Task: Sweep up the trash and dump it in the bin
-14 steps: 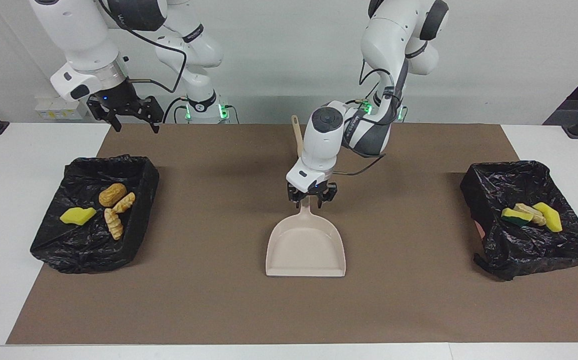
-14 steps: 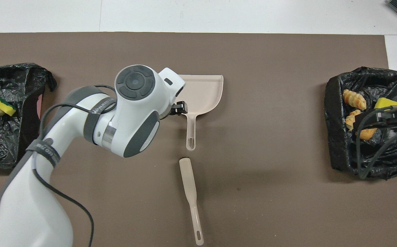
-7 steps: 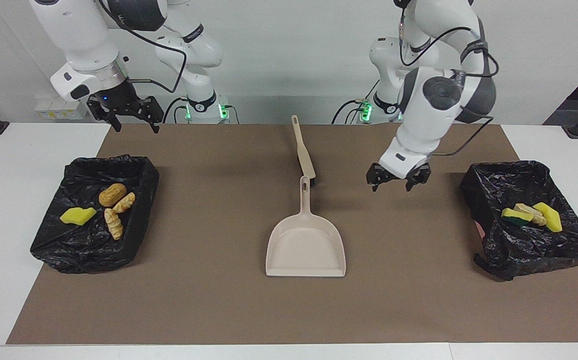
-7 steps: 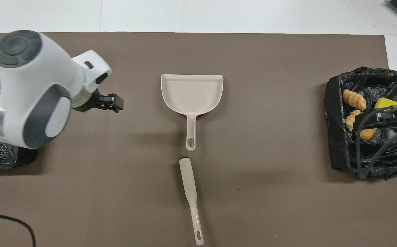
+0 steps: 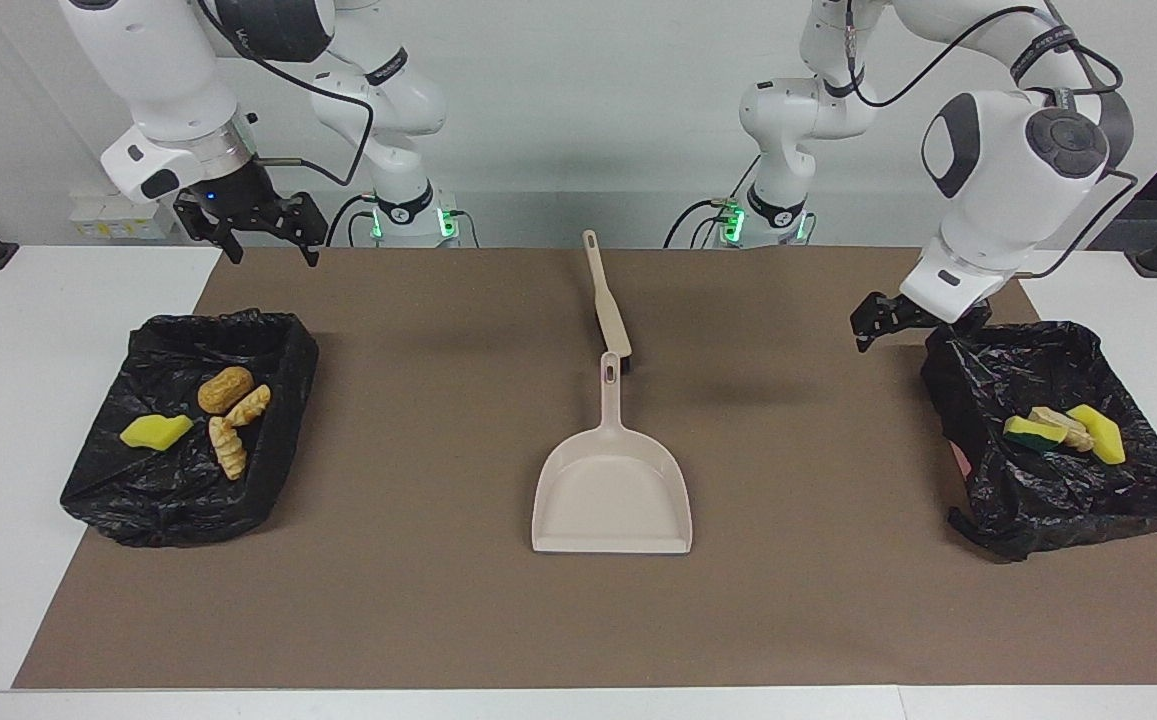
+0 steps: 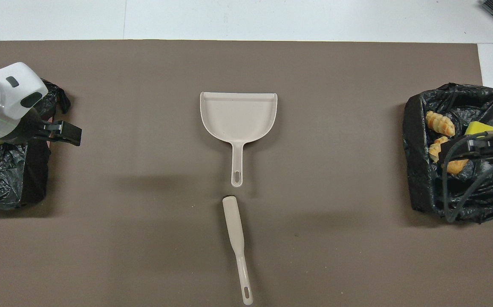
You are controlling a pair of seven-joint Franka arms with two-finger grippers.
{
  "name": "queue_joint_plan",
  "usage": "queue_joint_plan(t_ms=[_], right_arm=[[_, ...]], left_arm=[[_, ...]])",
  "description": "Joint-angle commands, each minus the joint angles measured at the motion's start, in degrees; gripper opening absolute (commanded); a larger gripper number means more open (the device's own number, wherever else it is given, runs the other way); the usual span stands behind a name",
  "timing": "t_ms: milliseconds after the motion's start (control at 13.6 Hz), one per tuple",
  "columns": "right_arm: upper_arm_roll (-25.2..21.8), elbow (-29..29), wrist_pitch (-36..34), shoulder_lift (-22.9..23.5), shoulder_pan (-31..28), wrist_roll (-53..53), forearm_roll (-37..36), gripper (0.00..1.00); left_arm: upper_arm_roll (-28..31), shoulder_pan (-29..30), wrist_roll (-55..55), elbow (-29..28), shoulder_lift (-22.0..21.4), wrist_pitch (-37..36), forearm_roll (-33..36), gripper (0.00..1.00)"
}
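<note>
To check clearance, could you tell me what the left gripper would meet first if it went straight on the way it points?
Probably the bare brown mat beside the bin: the left gripper points almost straight down, short of the dustpan.

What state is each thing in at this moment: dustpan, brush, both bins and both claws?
Dustpan: empty, flat on the mat.
Brush: lying free, nearer the robots than the dustpan.
Right-end bin: holds four scraps.
Left-end bin: holds three scraps.
Left claw: open, empty.
Right claw: open, empty, waiting.
</note>
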Motion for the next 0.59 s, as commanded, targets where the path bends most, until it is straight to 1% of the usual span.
queue_joint_plan(t_ms=[0, 221, 369, 516], right_arm=[[0.2, -0.8, -0.1, -0.7, -0.5, 1.0, 1.0, 1.00], [0.2, -0.7, -0.1, -0.7, -0.5, 1.0, 1.0, 1.00], [0.2, -0.7, -0.1, -0.7, -0.5, 1.0, 1.0, 1.00], [0.2, -0.7, -0.1, -0.7, -0.5, 1.0, 1.0, 1.00]], left_arm=[[-0.5, 1.3, 0.7, 2.6, -2.0, -2.5, 1.0, 1.00], [-0.6, 1.2, 0.8, 7.4, -3.2, -8.2, 1.7, 1.00], [-0.7, 0.6, 0.8, 9.2, -4.1, -12.1, 1.8, 1.00], [-1.0, 0.5, 0.6, 9.5, -5.5, -12.9, 1.5, 1.00]])
